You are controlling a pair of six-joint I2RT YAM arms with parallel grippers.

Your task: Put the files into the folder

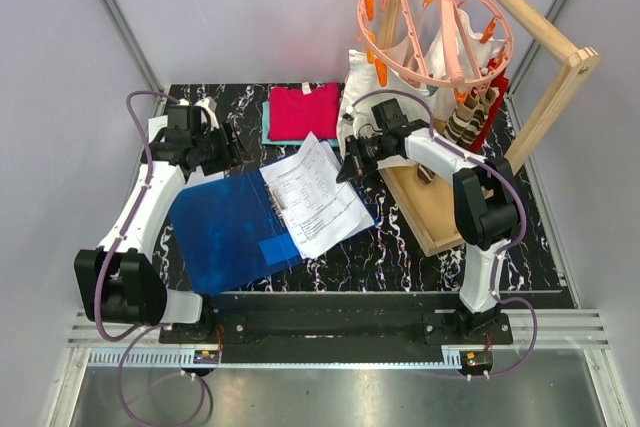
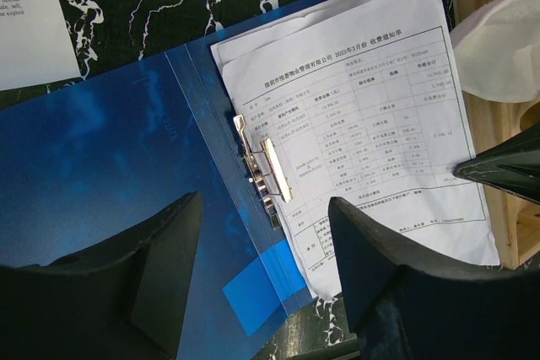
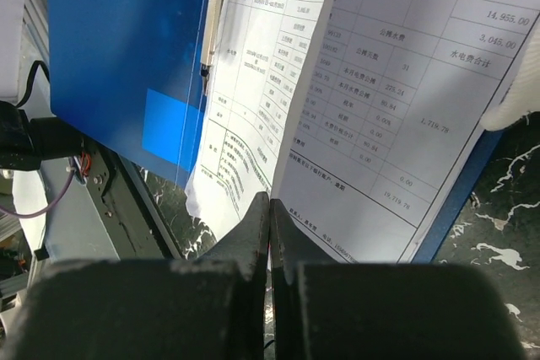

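The black marbled surface carries the folder, which lies open and flat a little left of centre. Its spine runs on a slant from the far edge toward us. The files rest on its right-hand leaf with their long axis roughly along that spine, and a strip of the blue plastic shows past their outer edge. One loose sheet lies apart, off the folder's far left corner.

The relation that matters to us is between sheets and spine. In the left wrist view the stack's inner edge sits right at the metal clip, and we cannot tell whether it is tucked under.

The right tool is at the far right edge of the files, on the side away from the spine. It is pinched fully together, with its tips at the edge of a sheet that bows up toward its camera. We cannot tell whether that sheet is caught between the tips.

The left tool hangs over the spine with its jaws standing wide and nothing in them, the clip showing between them.

We judge the right arm the better placed to slide the sheets toward the spine, and the left to hold down or fold the free cover.
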